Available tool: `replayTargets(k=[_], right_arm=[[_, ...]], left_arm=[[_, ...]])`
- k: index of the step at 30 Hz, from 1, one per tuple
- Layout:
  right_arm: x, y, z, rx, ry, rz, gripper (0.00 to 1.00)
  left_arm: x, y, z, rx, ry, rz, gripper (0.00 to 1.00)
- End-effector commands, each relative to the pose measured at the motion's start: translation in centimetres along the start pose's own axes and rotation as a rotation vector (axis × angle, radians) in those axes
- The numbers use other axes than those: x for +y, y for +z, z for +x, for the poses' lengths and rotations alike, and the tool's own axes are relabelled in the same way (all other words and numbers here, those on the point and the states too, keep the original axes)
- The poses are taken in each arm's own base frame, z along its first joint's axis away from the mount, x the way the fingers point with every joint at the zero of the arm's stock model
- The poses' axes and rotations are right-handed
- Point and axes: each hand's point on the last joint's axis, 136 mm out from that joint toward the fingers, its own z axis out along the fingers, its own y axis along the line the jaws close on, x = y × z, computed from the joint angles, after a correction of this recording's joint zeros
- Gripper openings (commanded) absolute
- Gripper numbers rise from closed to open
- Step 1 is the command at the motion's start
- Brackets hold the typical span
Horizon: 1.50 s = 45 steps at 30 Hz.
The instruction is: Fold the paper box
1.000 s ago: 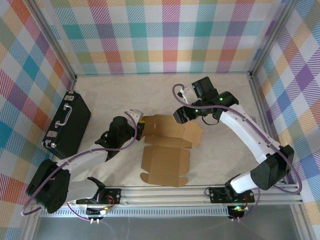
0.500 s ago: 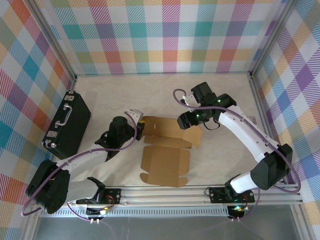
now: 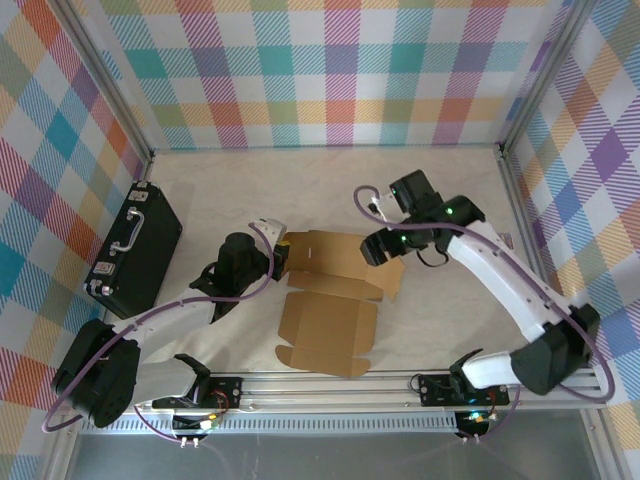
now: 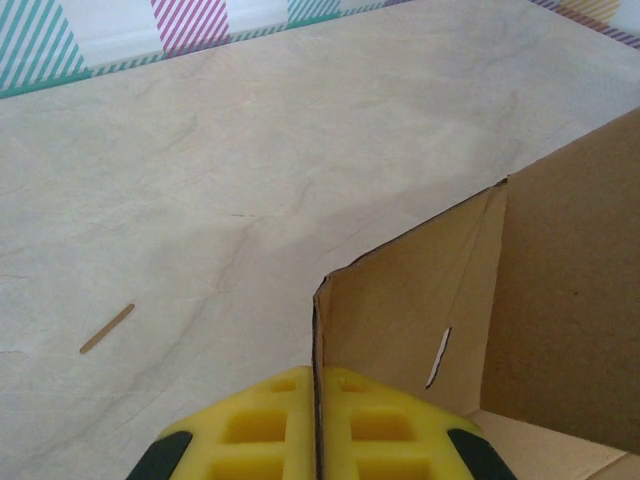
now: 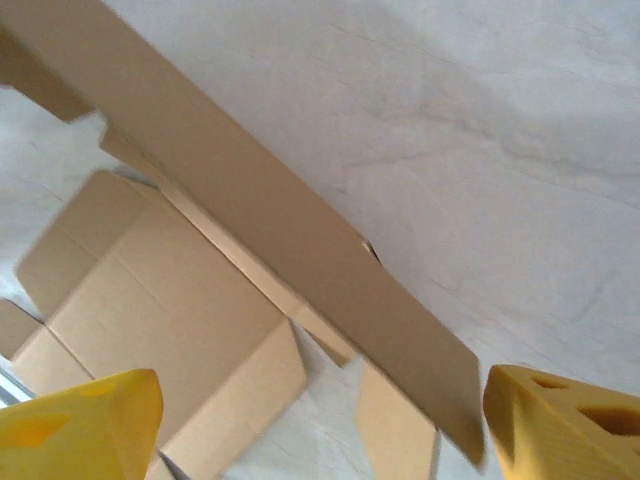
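The paper box (image 3: 330, 305) is a brown cardboard sheet lying part-folded at the middle of the table, its far panels raised. My left gripper (image 3: 281, 257) is at its left end, shut on an upright side flap. In the left wrist view the yellow pads (image 4: 270, 425) pinch that flap's thin edge (image 4: 400, 320). My right gripper (image 3: 378, 246) hovers over the box's far right corner, open. In the right wrist view its yellow fingers (image 5: 80, 425) stand wide apart above a raised long panel (image 5: 280, 220), touching nothing.
A black hard case (image 3: 135, 245) with a handle lies at the left wall. Plaid walls close the left, far and right sides. An aluminium rail (image 3: 400, 380) runs along the near edge. A small wooden sliver (image 4: 106, 328) lies on the table beyond the flap.
My right gripper has moved a little to the right and nearer over the box's right corner, and its jaws have opened wider. The left arm holds still on the flap.
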Motion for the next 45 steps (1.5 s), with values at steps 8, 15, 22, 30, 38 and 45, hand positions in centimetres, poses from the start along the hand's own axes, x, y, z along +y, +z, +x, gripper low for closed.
replayTargets(k=[8, 15, 22, 30, 38, 45], right_arm=[[-3.3, 1.5, 3.5, -0.048, 0.027, 0.156, 0.84], [-6.3, 1.7, 2.7, -0.148, 0.154, 0.173, 0.66], [-8.5, 2.3, 1.5, -0.178, 0.223, 0.209, 0.55], [-7.4, -0.3, -0.8, -0.305, 0.218, 0.098, 0.61], [-1.8, -4.0, -3.1, -0.373, 0.004, -0.112, 0.67], [-2.2, -0.8, -1.6, -0.121, -0.231, -0.007, 0.66]], left_arm=[[0.3, -0.6, -0.9, -0.043, -0.004, -0.011, 0.00], [0.2, -0.6, -0.9, -0.040, -0.004, -0.011, 0.00], [0.2, -0.7, -0.9, -0.045, -0.005, -0.006, 0.00], [0.1, -0.6, -0.9, -0.041, -0.006, -0.004, 0.00], [0.1, -0.5, -0.8, -0.037, -0.007, -0.004, 0.00], [0.2, -0.7, -0.9, -0.040, -0.003, -0.007, 0.00]])
